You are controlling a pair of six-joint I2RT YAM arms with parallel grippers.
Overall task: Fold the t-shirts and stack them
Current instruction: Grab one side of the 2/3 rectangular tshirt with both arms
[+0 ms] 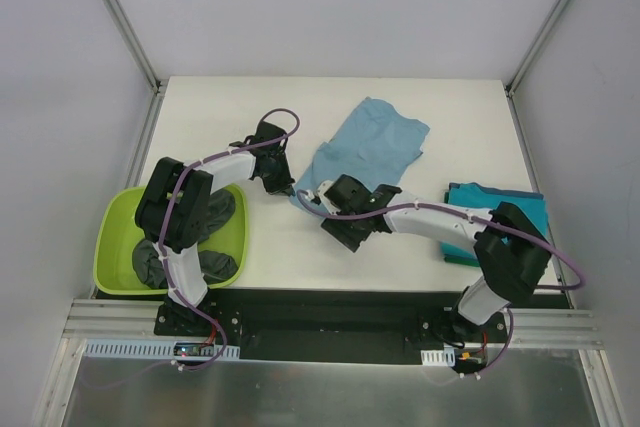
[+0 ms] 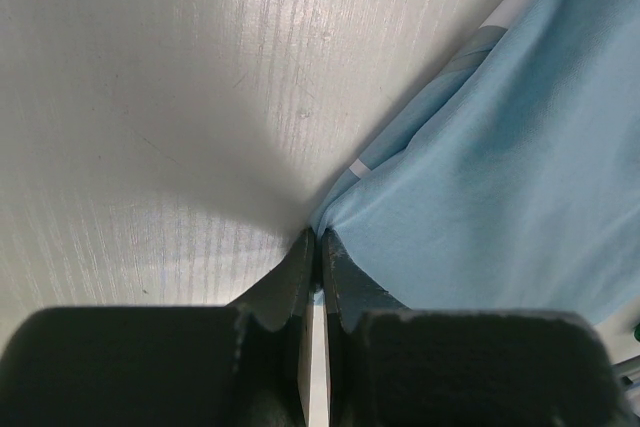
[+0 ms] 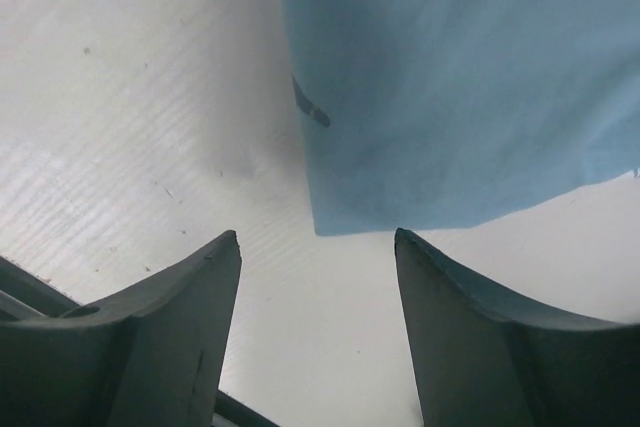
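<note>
A light blue t-shirt (image 1: pixel 375 142) lies crumpled at the table's middle back. My left gripper (image 1: pixel 286 187) is at its near-left corner; in the left wrist view that gripper (image 2: pixel 320 238) is shut, pinching the edge of the blue cloth (image 2: pixel 500 177). My right gripper (image 1: pixel 332 195) hovers just right of it, open. In the right wrist view the shirt's corner (image 3: pixel 450 77) hangs right in front of the gap of the right gripper (image 3: pixel 317 236), with nothing between the fingers. A teal t-shirt (image 1: pixel 510 209) lies folded at the right. Dark grey t-shirts (image 1: pixel 215 215) sit in the tub.
A lime-green tub (image 1: pixel 112 247) stands at the table's left edge, partly under the left arm. The right arm reaches across the front of the table, over the teal shirt's left side. Metal frame posts stand at the back corners.
</note>
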